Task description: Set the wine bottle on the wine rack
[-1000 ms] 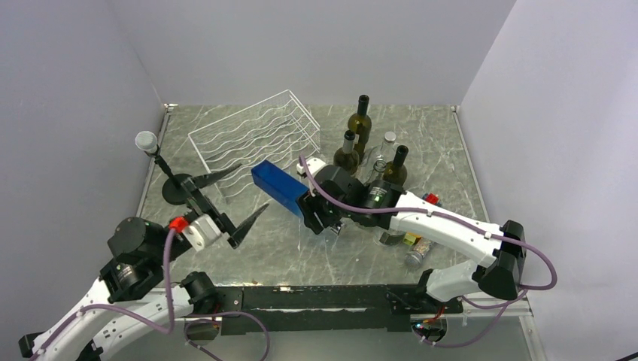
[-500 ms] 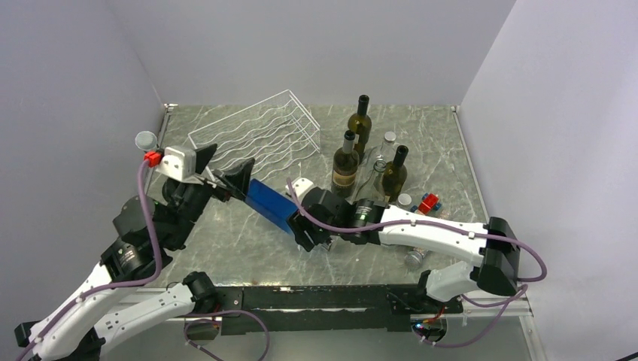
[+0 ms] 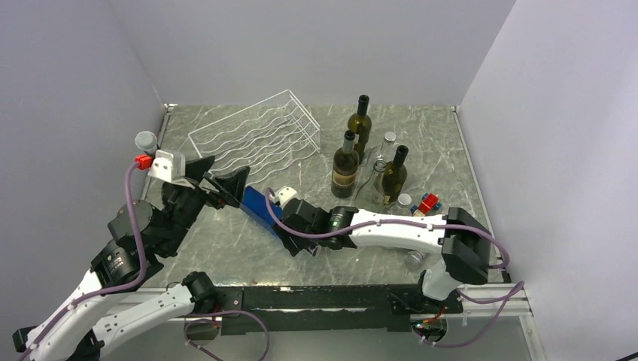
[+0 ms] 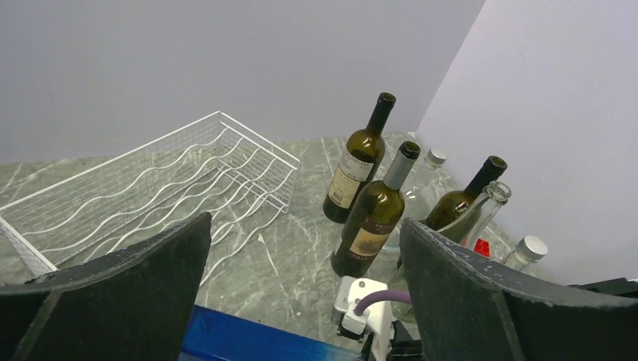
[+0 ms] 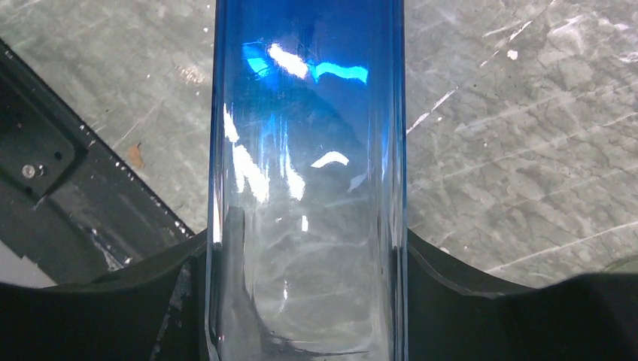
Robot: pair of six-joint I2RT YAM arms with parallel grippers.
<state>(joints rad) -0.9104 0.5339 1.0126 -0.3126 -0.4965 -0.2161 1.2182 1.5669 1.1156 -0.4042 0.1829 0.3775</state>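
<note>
While the blue wine bottle sits clamped in the right claw, a handover looks due.
It tilts just before the wine rack; the left claw, spread wide and empty, seemingly hovers well above its rack-side end and must close there next.

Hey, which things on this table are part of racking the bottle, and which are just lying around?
In the job: blue bottle, held by the right end effector; white wine rack; open left end effector.
Lying about: three dark wine bottles, clear bottles, microphone stand, small red-and-blue item.
</note>
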